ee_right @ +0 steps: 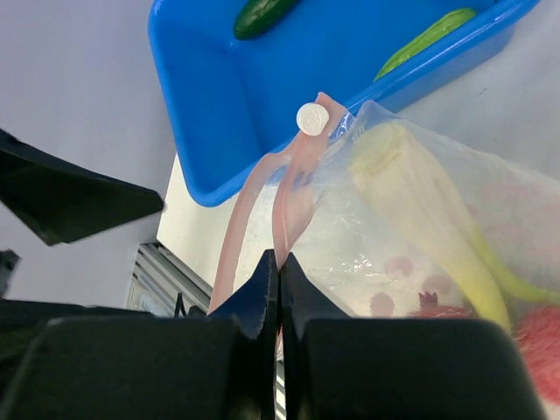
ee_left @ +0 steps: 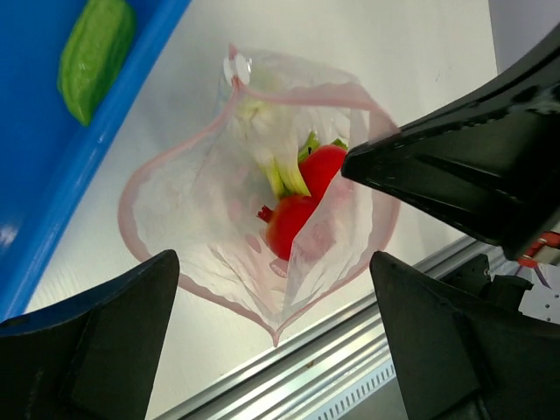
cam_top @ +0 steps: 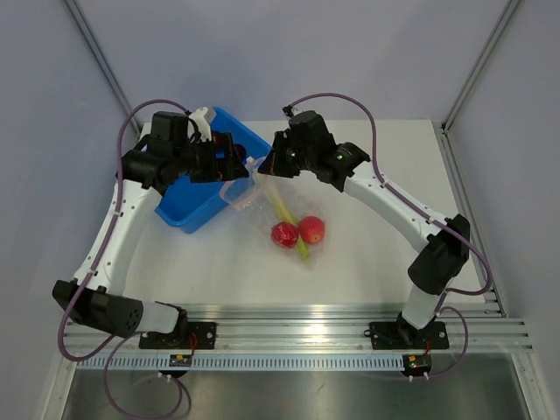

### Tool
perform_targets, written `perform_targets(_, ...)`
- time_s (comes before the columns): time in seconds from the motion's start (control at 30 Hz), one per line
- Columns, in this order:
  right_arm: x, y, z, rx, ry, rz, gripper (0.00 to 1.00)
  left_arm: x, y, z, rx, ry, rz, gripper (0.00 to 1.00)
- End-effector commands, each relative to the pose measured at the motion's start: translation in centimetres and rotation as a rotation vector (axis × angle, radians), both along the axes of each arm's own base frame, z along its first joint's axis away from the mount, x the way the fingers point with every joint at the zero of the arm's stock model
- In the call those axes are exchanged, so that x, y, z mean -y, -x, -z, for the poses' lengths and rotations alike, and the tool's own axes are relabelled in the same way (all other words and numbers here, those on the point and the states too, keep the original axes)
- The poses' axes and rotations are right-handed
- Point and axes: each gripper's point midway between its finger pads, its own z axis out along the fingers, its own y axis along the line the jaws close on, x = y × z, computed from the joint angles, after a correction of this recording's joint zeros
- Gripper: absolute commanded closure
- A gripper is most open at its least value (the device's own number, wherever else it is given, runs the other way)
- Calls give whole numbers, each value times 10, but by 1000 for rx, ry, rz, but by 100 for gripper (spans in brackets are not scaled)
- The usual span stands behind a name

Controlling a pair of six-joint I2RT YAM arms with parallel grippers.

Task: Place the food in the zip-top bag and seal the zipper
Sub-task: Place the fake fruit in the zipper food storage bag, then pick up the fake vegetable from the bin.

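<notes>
The zip-top bag [cam_top: 255, 203] lies mid-table with its mouth raised toward the blue bin. Two red fruits [cam_top: 284, 234] and a pale stalk [cam_top: 282, 213] sit inside it. In the left wrist view the pink zipper [ee_left: 140, 249] rings the gaping mouth, with the red fruits [ee_left: 302, 206] deep inside. My left gripper [ee_left: 273, 262] hangs open above that mouth, touching nothing. My right gripper [ee_right: 280, 259] is shut on the zipper strip [ee_right: 293, 197], just below the white slider [ee_right: 312, 118]. The stalk [ee_right: 420, 201] shows through the plastic.
The blue bin [cam_top: 188, 214] stands at the back left, against the bag's mouth. It holds a dark green cucumber [ee_right: 262, 13] and a lighter green piece [ee_right: 429, 35]. An aluminium rail [cam_top: 289, 324] runs along the table's near edge.
</notes>
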Motion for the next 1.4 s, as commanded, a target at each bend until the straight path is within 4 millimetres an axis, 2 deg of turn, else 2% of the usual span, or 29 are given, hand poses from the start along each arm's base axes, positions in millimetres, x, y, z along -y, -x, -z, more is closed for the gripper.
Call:
perform_targets(0.0,7,4,-47,96,-87,14,100,-22,-5,-44,146,-16,-58,8)
perform_targets(0.13,12,13,-44,90,-83,-2,100,-52,-26,-37,120,-15,-157,10)
perform_targets(0.17,14,16,-47,95,-87,-2,100,-59,-36,-29,92,-21,-188,9)
perform_targets(0.23,20,20,-48,99,-86,-1,100,-81,-51,-25,86,-65,-275,8)
perform_targets(0.3,22,24,-47,102,-81,-4,100,-106,-69,-5,45,-135,-366,7)
perform_targets(0.37,26,27,-50,109,-79,-8,100,-122,-81,1,34,-186,-413,8)
perform_targets(0.4,27,29,-49,109,-74,-10,100,-137,-90,16,10,-259,-455,9)
perform_targets(0.47,29,31,-52,118,-75,-16,100,-148,-100,28,22,-339,-437,10)
perform_targets(0.5,30,32,-52,120,-72,-20,100,-164,-106,38,20,-424,-480,11)
perform_targets(0.57,31,34,-53,124,-73,-26,100,-178,-112,48,16,-520,-473,11)
perform_targets(0.6,31,35,-53,124,-71,-31,100,-189,-118,61,-12,-587,-486,11)
perform_targets(0.7,31,36,-53,129,-70,-39,100,-201,-133,67,-11,-681,-458,11)
perform_targets(0.73,30,36,-53,130,-68,-43,100,-200,-139,76,-27,-688,-439,11)
perform_targets(0.93,29,31,-48,135,-32,-50,100,-179,-181,73,65,-573,-399,12)
perform_targets(0.97,29,31,-46,132,-23,-53,100,-180,-186,89,27,-591,-385,12)
perform_targets(1.03,29,30,-46,131,-20,-52,100,-189,-195,96,13,-646,-398,12)
perform_targets(1.07,28,31,-45,129,-20,-55,100,-194,-199,111,-6,-689,-375,15)
perform_targets(1.13,27,32,-43,119,-26,-63,100,-204,-200,128,-19,-763,-351,22)
perform_targets(1.2,26,32,-43,118,-32,-67,100,-209,-207,132,33,-817,-308,23)
perform_targets(1.23,26,32,-41,115,-28,-66,100,-210,-208,143,57,-841,-282,22)
perform_targets(1.27,25,31,-41,114,-29,-66,100,-209,-209,145,79,-846,-259,20)
perform_targets(1.3,24,31,-42,115,-30,-69,100,-208,-209,139,116,-851,-250,18)
perform_targets(1.33,22,30,-38,105,-22,-75,100,-209,-209,148,141,-877,-218,17)
perform_targets(1.37,22,30,-40,107,-19,-81,100,-210,-210,147,159,-888,-212,16)
